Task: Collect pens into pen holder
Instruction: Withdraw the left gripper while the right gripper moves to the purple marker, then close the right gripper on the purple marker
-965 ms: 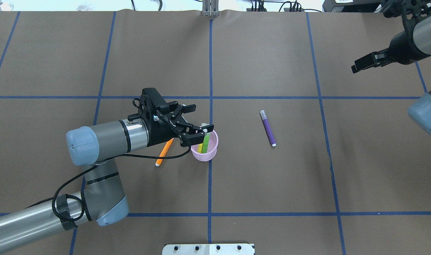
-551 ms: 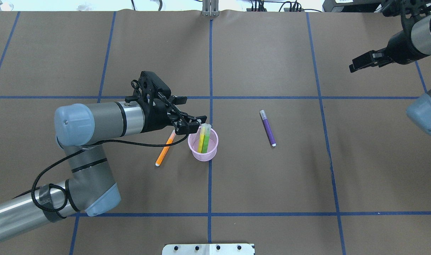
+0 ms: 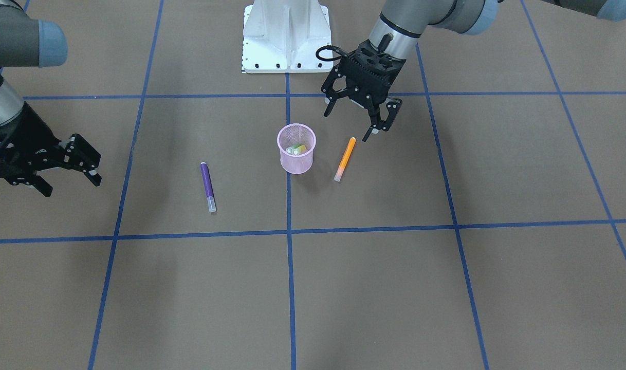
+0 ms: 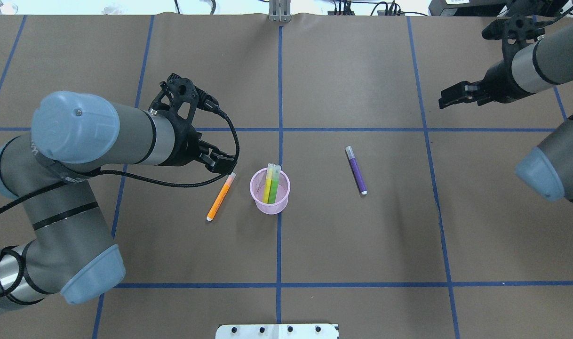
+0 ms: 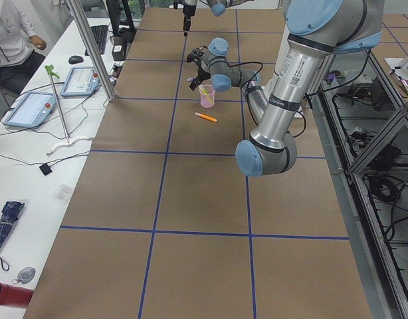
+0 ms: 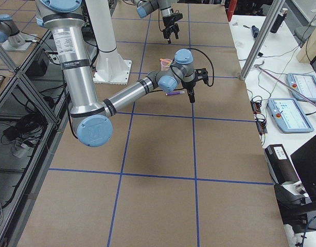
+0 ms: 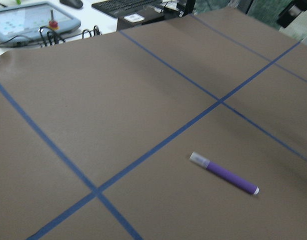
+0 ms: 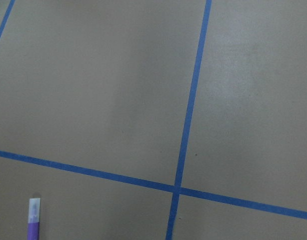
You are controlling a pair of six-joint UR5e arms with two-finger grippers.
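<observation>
Backing off from the cup (image 4: 271, 208), the left claw (image 3: 350, 126) is spread and empty. The yellow pen (image 4: 267, 187) and green pen (image 4: 274, 186) are delivered, and the orange pen (image 3: 344, 159) lies well below its tips.

In the overhead view the left gripper (image 4: 220, 162), near the pen holder (image 4: 282, 203), reaches out past its own wrist (image 4: 166, 136), so its jaws show there. Inside the pen holder the lower ends of the yellow pen (image 4: 268, 184) and green pen (image 4: 274, 187) are veiled by the mesh wall. The right wrist view cuts the purple pen (image 8: 33, 220) at its bottom edge, leaving only cap and a little body.
</observation>
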